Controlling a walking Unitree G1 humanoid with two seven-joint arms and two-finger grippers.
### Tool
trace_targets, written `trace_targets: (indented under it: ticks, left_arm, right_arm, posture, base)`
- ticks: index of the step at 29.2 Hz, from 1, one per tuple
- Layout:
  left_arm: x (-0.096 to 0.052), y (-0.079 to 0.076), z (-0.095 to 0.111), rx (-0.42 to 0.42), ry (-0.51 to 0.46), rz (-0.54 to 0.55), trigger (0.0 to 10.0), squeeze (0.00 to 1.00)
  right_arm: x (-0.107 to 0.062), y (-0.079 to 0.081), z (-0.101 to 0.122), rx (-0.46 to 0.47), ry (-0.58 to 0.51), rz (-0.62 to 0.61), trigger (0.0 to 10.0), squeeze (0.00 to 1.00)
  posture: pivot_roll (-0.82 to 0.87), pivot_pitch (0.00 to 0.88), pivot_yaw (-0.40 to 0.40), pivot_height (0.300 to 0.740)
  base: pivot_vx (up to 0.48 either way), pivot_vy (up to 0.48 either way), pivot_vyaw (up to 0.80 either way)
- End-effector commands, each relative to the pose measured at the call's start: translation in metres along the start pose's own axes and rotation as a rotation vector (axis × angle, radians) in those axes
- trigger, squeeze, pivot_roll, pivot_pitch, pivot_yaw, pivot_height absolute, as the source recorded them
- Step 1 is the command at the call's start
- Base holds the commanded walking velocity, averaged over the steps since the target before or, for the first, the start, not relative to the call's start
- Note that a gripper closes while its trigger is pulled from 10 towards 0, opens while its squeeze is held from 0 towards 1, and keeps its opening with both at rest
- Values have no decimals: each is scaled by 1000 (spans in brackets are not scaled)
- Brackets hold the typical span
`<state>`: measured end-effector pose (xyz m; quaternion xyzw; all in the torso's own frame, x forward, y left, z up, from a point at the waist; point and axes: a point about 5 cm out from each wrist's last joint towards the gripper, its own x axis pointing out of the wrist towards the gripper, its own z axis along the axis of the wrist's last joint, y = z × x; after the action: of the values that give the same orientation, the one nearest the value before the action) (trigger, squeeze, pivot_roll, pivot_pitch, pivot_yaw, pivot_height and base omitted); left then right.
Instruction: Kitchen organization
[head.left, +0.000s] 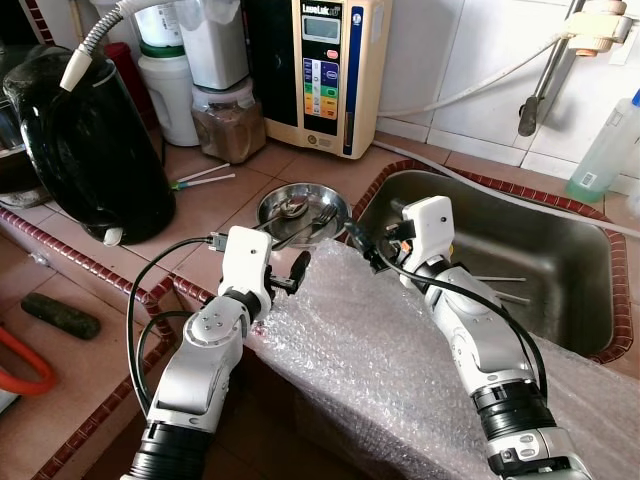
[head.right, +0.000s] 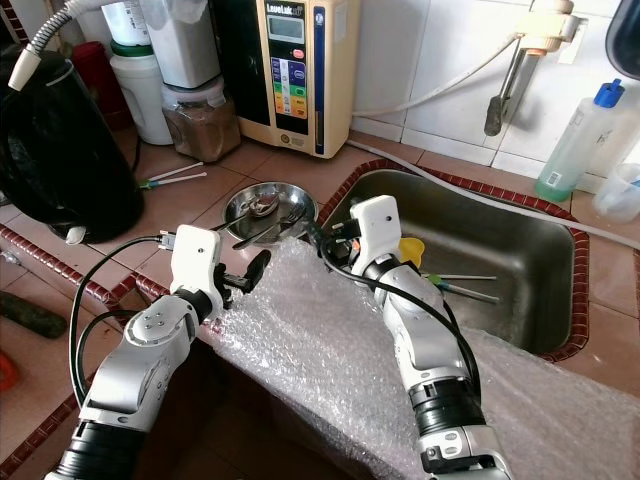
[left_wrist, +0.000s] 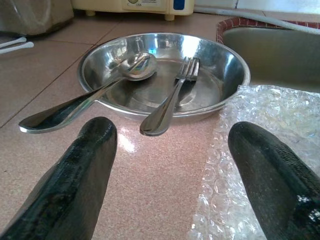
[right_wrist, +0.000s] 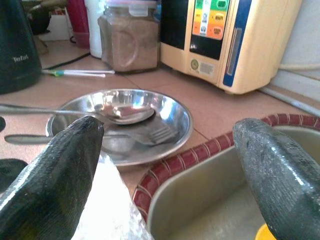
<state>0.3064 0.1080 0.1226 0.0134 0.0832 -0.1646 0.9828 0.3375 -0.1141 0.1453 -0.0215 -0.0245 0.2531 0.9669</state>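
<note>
Steel dish sat on the tiled counter just beside the sink, at about twelve o'clock from the left gripper; a spoon and a fork lay in it, both handles overhanging the rim toward the robot; left gripper hovered low over the counter short of the dish, fingers spread wide, nothing between them; right gripper sat near the sink's corner at roughly four o'clock from the dish, fingers likewise apart and empty; a sheet of bubble wrap draped the counter edge under both forearms, its corner reaching close to the dish. Handling, as judged: dish and cutlery looked light, rigid, polished and slippery; loose cutlery would likely slide or rattle if the dish tilted; best hold probably a pinch across the near rim, kept level, or each handle taken singly where it overhung; the wrap was soft and would give no support. Left wrist view gave the handles' overhang and the wrap's edge near one finger; right wrist view gave the red tile border between dish and sink, a yellow object in the basin, and a jar, water unit and the black kettle behind; head views alone placed both arms and utensils lying in the sink.
</note>
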Motion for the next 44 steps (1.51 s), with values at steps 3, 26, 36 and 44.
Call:
trace_targets:
  ticks: [3, 26, 36, 44]
  left_arm:
    - [3, -2, 0, -19, -2, -20, 1647, 0]
    - [7, -4, -1, -9, -21, -20, 0, 0]
    - [6, -3, 3, 12, -57, 1, 0, 0]
    - [7, -4, 5, 28, -82, -4, 0, 0]
  right_arm:
    - [-2, 2, 7, -10, -16, 19, 10000, 0]
    - [-17, 8, 2, -14, 65, 184, 10000, 0]
    - [-17, 9, 0, -15, 72, 181, 10000, 0]
    - [-16, 7, -1, -19, 75, 172, 10000, 0]
  posture:
    - [12, 0, 22, 740]
    - [0, 0, 21, 740]
    - [2, 0, 20, 740]
    - [3, 0, 20, 740]
  base:
    - [0, 0, 0]
    - [0, 0, 0]
    - [0, 0, 0]
    - [0, 0, 0]
